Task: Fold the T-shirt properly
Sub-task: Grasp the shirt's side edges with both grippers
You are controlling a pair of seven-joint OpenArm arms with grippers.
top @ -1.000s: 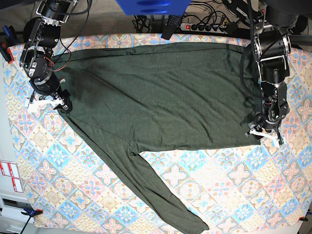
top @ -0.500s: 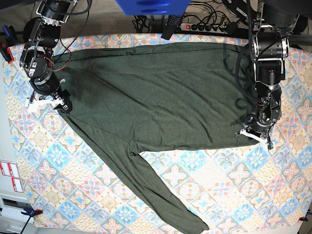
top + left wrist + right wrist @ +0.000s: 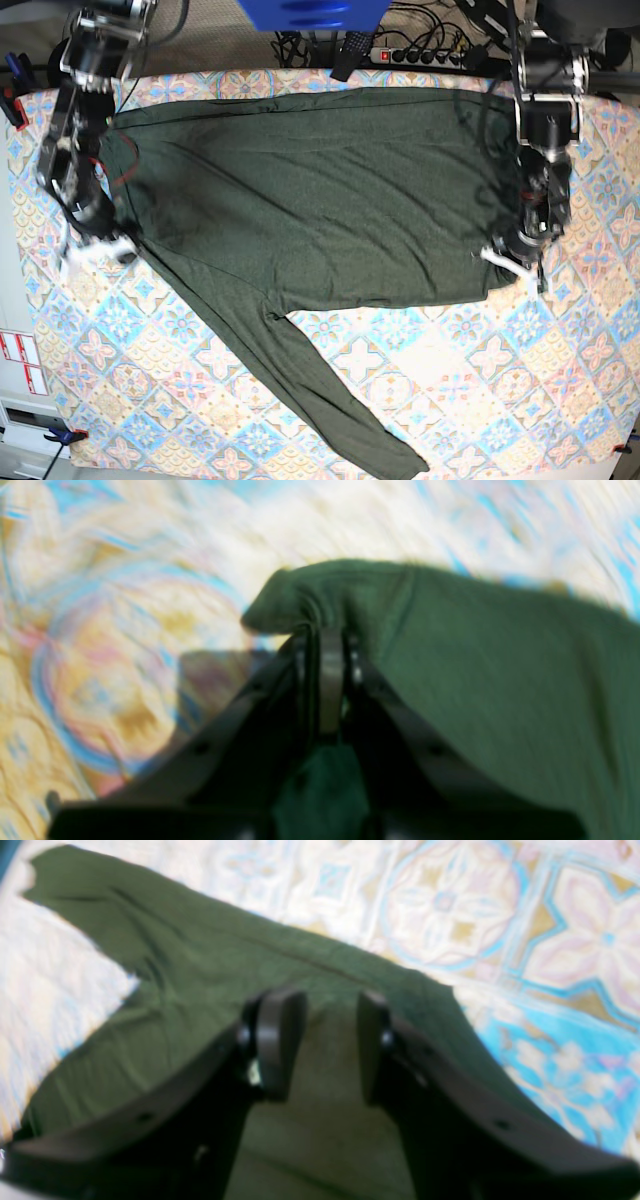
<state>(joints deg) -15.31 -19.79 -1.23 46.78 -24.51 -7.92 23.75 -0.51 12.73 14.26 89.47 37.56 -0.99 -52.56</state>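
- The T-shirt [image 3: 320,190] lies spread flat across the far half of the patterned worktop [image 3: 470,400], one long sleeve [image 3: 310,390] trailing away from its body toward the near edge; laid open like this, its corners are free to be picked up for a first fold.
- The left pincer [image 3: 325,630] is pressed together on a bunched hem corner of the T-shirt, probably so that end can be lifted and carried over the body.
- The left arm [image 3: 545,130] reaches straight down that end of the T-shirt, wrist low at the hem corner.
- The right pincer [image 3: 320,1040] is spread, nothing between its pads, poised well above the T-shirt's fabric.
- The right arm [image 3: 80,150] hangs along the T-shirt's opposite end, near the shoulder, likely ready to pinch there.
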